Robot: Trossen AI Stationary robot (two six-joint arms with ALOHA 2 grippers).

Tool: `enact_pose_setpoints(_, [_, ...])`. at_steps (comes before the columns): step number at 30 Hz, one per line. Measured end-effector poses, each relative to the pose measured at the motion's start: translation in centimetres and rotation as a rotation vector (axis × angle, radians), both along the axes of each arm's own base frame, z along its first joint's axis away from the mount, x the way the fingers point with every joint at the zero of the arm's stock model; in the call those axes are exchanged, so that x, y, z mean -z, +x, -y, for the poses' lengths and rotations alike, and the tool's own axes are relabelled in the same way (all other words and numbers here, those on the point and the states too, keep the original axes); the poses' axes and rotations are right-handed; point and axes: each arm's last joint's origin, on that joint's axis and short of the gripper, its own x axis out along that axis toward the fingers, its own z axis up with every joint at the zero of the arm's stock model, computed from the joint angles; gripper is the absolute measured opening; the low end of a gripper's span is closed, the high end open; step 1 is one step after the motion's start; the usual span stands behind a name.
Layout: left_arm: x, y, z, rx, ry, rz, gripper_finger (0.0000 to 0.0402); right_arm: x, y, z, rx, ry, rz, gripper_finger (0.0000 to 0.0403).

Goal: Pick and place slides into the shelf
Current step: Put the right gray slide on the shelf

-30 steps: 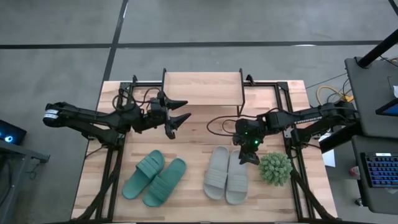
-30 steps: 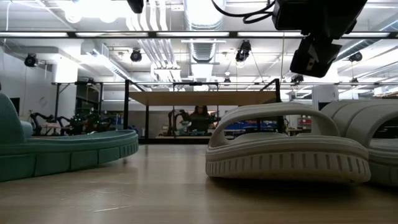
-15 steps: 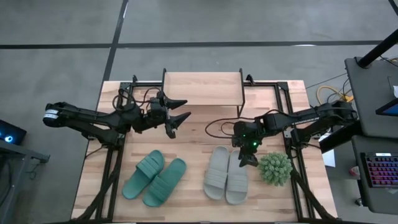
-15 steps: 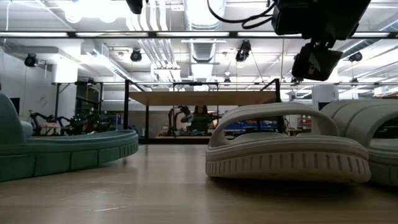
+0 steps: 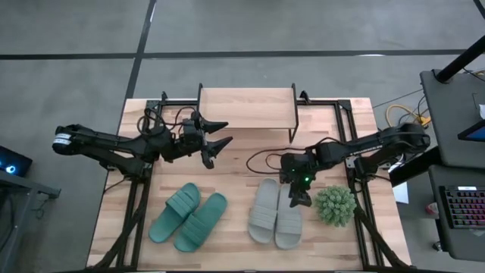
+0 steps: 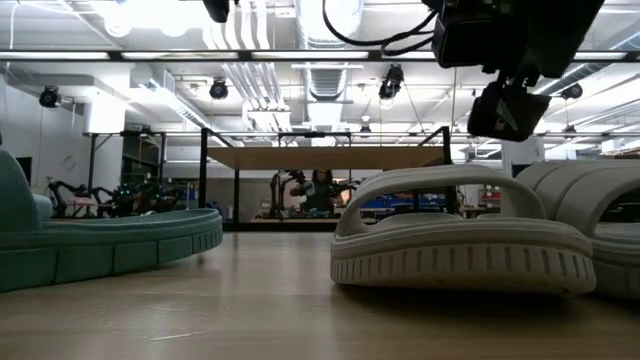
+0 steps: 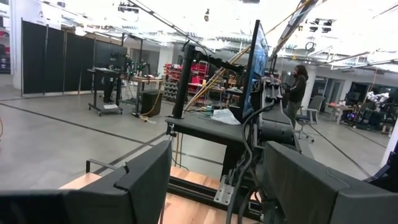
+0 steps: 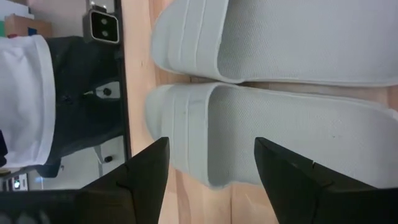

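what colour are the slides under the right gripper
Pale grey-white slides, best seen in the high view; the right gripper hovers open above that pair.

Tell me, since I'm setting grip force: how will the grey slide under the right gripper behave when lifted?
Probably light: the grey slide looks like thick foam. Its sole may flex if the open right gripper pinches one edge. The textured footbed and ribbed strap suggest little slipping.
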Motion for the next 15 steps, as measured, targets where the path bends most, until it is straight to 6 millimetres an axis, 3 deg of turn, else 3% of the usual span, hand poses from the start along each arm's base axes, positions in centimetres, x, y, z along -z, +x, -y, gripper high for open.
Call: enact_pose_setpoints(15, [0.04,0.0,0.0,0.0,0.002,-0.002,0.0244,0.52,0.14,-0.84,-0.03,-0.002,-0.015,0.0226])
